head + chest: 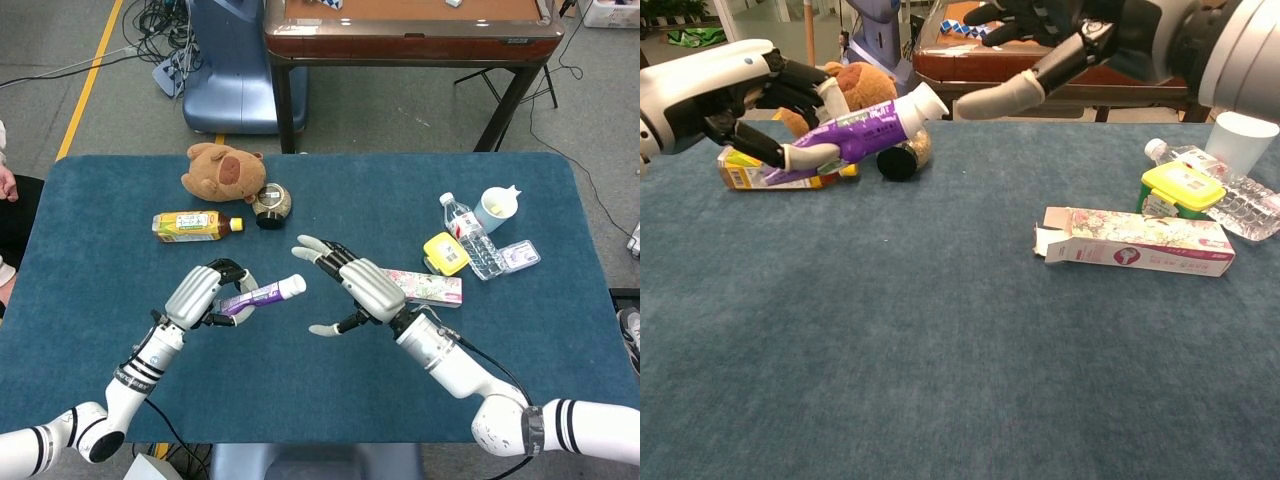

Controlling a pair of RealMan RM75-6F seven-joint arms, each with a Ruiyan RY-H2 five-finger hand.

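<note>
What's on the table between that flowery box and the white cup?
A yellow-lidded container and a water bottle lie between the flowery box and white cup, clearest in the head view.

Purple tube (262, 294) — glossy, smooth plastic with a white cap. Left hand (200, 293) and right hand (362, 288): smooth silver-grey shells, black finger segments. Table cover (940, 380) — matt, napped blue cloth. Box (1135, 243): printed card. Bear (224, 170): brown plush.

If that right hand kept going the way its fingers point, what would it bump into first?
Probably nothing on the table soon. The right hand points up-left, raised, passing beyond the tube cap; the small jar and plush toy lie roughly ahead, though depth is unclear.
</note>
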